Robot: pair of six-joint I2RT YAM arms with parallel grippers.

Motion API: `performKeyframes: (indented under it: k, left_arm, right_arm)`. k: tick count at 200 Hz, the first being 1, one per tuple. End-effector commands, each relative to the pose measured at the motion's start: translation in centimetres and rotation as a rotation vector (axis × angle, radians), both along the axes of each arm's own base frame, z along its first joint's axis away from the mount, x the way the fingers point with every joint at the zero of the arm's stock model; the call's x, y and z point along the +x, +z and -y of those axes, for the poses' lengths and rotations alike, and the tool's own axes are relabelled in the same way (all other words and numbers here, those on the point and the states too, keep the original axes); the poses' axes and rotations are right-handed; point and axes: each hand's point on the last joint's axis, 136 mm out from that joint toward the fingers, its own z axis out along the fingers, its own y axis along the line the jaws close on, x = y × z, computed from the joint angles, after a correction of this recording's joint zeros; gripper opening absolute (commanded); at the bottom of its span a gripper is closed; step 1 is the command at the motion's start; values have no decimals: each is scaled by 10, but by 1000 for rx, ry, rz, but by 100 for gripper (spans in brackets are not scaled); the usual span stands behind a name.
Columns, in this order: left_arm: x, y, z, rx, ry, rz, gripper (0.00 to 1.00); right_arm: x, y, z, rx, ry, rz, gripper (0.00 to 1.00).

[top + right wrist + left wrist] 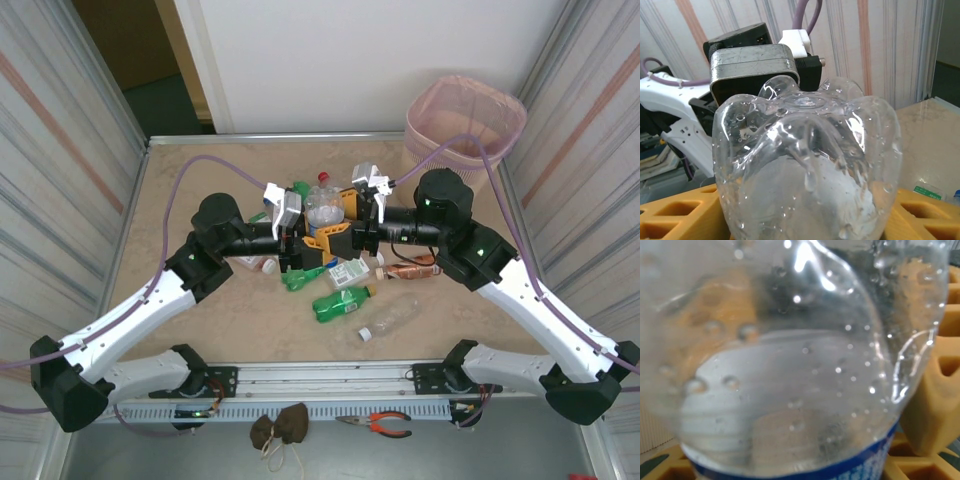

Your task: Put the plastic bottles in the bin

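Bin (465, 118): pink mesh rim, at far right corner of table (200, 310); contents not discernible. Clear bottle (325, 208): blue label, droplets inside, upside down above mid-table, clamped by left gripper (308, 238); right gripper (348, 215) alongside, hold cannot be told

A clear bottle (790, 365), wet with droplets and ringed low down by a blue label band (850, 471), sits close between yellow fingers (935, 405).
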Motion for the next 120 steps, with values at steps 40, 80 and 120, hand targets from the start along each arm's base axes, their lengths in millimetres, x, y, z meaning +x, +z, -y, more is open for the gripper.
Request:
performKeyframes:
  k: [40,80,120]
  left_arm:
    - [-10,27,-2,-58,-24,82,45]
    - [-9,29,-5,-59,3,88,53]
    - [-2,29,-9,-51,68,95,70]
  right_arm:
    - [-12,27,7,50,4,51,56]
    - [-7,31,9,61,-31,58,54]
    - [6,32,15,40,-109,63,52]
